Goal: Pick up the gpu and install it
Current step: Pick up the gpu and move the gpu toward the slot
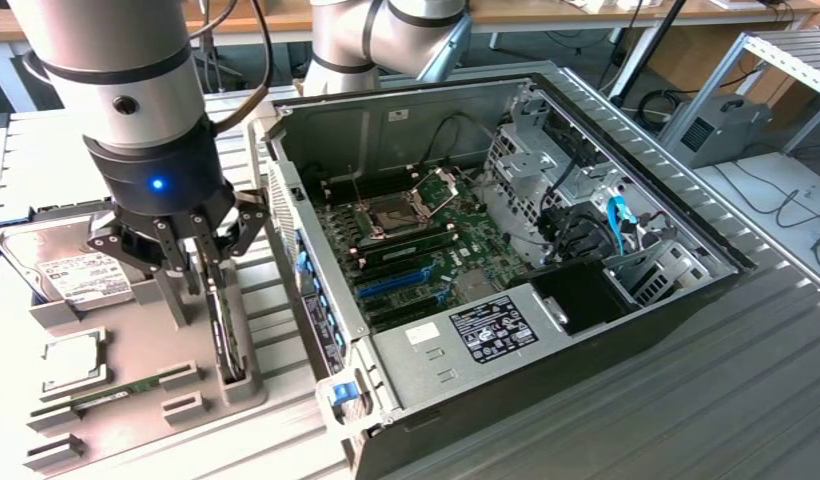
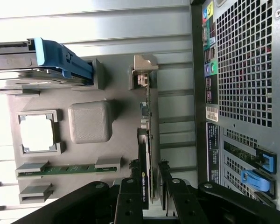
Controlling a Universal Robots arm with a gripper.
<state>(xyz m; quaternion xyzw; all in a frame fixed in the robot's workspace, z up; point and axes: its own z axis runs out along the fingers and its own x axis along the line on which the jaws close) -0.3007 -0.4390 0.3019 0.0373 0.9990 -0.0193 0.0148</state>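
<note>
The gpu (image 1: 229,335) stands on edge in a grey holder (image 1: 239,385) on the parts tray, to the exterior view's left of the open computer case (image 1: 517,250). My gripper (image 1: 205,300) is lowered over the card with one finger on each side. In the wrist view the gpu (image 2: 148,135) appears edge-on, its green board and black cooler running between the fingers (image 2: 130,196). The gripper (image 2: 150,176) is closed on the card. The motherboard's blue slots (image 1: 390,285) lie inside the case.
On the grey tray (image 1: 130,340) lie a hard drive (image 1: 77,275), a square processor (image 2: 37,133) and a RAM stick (image 2: 67,169). The case's rear panel (image 2: 242,70) stands close beside the card. A second arm's base (image 1: 370,40) rises behind the case.
</note>
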